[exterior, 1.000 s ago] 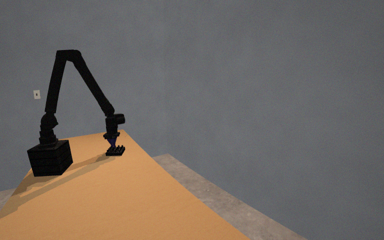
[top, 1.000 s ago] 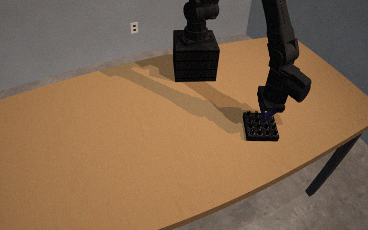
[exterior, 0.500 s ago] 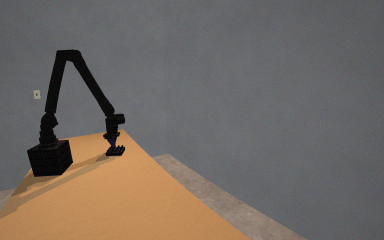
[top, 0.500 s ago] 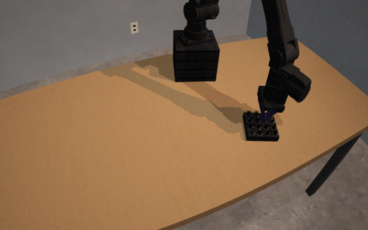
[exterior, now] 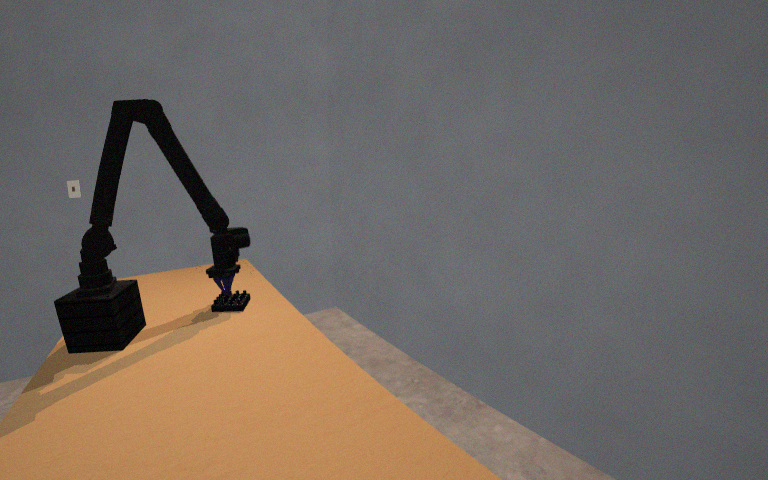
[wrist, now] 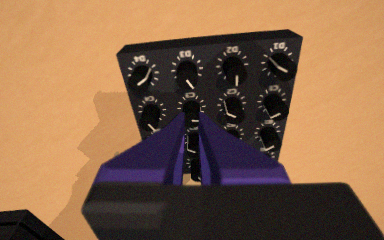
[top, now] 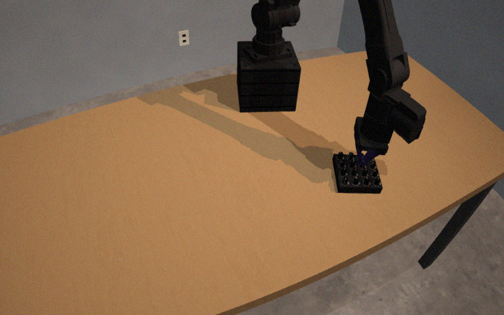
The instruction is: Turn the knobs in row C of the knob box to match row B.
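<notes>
Knob box (top: pixel 359 189) (exterior: pixel 228 307) (wrist: pixel 210 42) on table (top: pixel 148 193) (exterior: pixel 254 390) (wrist: pixel 55 45), narrowed end effector (top: pixel 363 163) (exterior: pixel 226 293) (wrist: pixel 191 120) at C3 (wrist: pixel 191 107)
</notes>
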Robot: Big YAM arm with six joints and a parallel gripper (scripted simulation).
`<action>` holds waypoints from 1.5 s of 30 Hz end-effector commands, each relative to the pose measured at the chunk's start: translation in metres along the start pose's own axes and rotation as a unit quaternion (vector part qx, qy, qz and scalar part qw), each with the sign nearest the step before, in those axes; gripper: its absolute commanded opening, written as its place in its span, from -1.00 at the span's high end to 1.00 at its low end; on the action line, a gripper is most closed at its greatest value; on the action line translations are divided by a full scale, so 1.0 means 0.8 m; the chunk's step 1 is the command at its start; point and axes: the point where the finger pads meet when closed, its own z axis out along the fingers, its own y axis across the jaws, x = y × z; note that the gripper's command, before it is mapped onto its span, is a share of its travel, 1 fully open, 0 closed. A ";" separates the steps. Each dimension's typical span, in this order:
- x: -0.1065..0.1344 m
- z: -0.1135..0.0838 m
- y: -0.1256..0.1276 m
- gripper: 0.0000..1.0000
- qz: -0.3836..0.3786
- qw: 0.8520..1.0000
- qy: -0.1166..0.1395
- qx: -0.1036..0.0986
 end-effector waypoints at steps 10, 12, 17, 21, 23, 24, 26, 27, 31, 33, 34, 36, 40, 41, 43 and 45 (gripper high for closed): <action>-0.002 0.004 -0.009 0.86 0.118 0.993 -0.002 0.004; -0.002 0.004 -0.009 0.86 0.140 0.990 -0.002 0.004; -0.003 0.004 -0.010 0.86 0.198 0.980 -0.003 0.005; -0.003 0.004 -0.010 0.86 0.223 0.975 -0.004 0.005; -0.003 0.004 -0.010 0.86 0.248 0.969 -0.004 0.005; -0.003 0.004 -0.010 0.86 0.261 0.965 -0.004 0.005; -0.003 0.004 -0.010 0.86 0.287 0.958 -0.004 0.005; -0.004 0.003 -0.011 0.86 0.299 0.954 -0.005 0.005; -0.004 0.003 -0.011 0.86 0.345 0.939 -0.005 0.005; -0.004 0.003 -0.011 0.86 0.367 0.930 -0.005 0.005; -0.004 0.003 -0.011 0.86 0.378 0.926 -0.005 0.005; -0.004 0.003 -0.011 0.86 0.378 0.926 -0.005 0.005; -0.004 0.003 -0.011 0.86 0.427 0.904 -0.005 0.005; -0.004 0.003 -0.011 0.86 0.439 0.899 -0.006 0.005; -0.004 0.003 -0.011 0.86 0.462 0.887 -0.006 0.005; -0.004 0.003 -0.011 0.86 0.483 0.876 -0.006 0.005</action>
